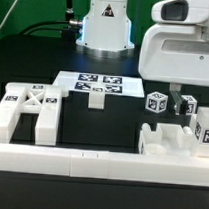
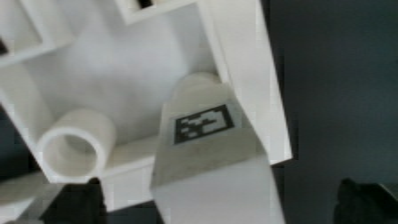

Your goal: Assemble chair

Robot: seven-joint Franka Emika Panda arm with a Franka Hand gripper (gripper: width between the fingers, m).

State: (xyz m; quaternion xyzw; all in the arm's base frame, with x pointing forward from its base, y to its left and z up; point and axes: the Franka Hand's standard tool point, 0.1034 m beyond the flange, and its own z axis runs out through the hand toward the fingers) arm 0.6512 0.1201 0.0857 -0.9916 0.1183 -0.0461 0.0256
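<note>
In the exterior view the loose white chair parts lie apart on the black table. An X-braced panel [image 1: 27, 108] lies at the left. Tagged blocky pieces [image 1: 156, 101] and a low white part [image 1: 170, 142] stand at the right. My gripper [image 1: 176, 97] hangs over that right group, one fingertip in plain view above the table. In the wrist view my gripper [image 2: 217, 205] is open, with dark fingertips [image 2: 71, 203] wide on either side of a white tagged bar [image 2: 210, 130]. There is a gap on both sides of the bar. A round peg socket [image 2: 75, 146] shows beside it.
The marker board [image 1: 99, 86] lies flat at the table's middle, with a small white block [image 1: 96, 100] at its front edge. A long low white border rail [image 1: 69, 162] runs along the front. The robot base [image 1: 105, 27] stands at the back.
</note>
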